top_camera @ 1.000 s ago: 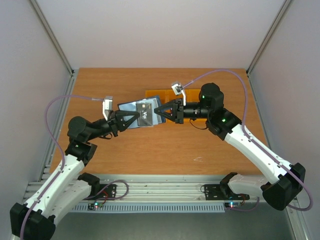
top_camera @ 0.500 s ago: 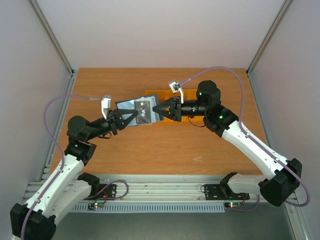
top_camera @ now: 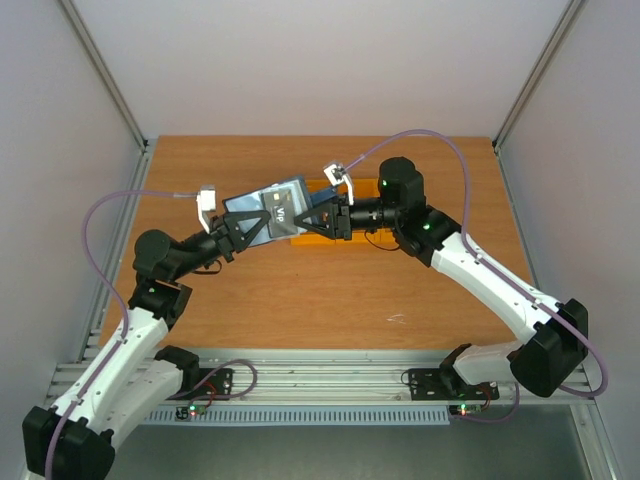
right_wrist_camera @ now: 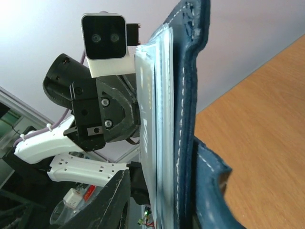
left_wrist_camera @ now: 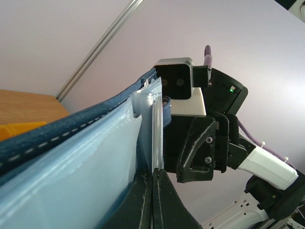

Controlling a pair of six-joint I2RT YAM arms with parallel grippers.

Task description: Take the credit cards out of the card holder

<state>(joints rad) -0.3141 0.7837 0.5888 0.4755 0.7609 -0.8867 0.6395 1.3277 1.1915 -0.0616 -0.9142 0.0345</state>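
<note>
The card holder (top_camera: 262,204) is open and held up off the table, navy outside, light blue sleeves inside. A black card (top_camera: 284,211) with white lettering shows in its front sleeve. No red or blue card can be made out. My left gripper (top_camera: 266,222) is shut on the holder's clear sleeve edge, with its fingers pressed together in the left wrist view (left_wrist_camera: 153,181). My right gripper (top_camera: 301,217) faces it from the right. In the right wrist view (right_wrist_camera: 159,205) its jaws straddle the holder's edge (right_wrist_camera: 187,109). One finger (right_wrist_camera: 112,202) stands apart from the sleeves and the other is hidden behind the navy cover.
An orange bin (top_camera: 303,238) lies on the wooden table (top_camera: 300,300) under the two grippers, and a corner of it shows in the left wrist view (left_wrist_camera: 14,130). Metal frame posts and pale walls stand at the sides and back.
Both grippers and the holder have moved left. The right gripper has opened over the holder's right edge.
</note>
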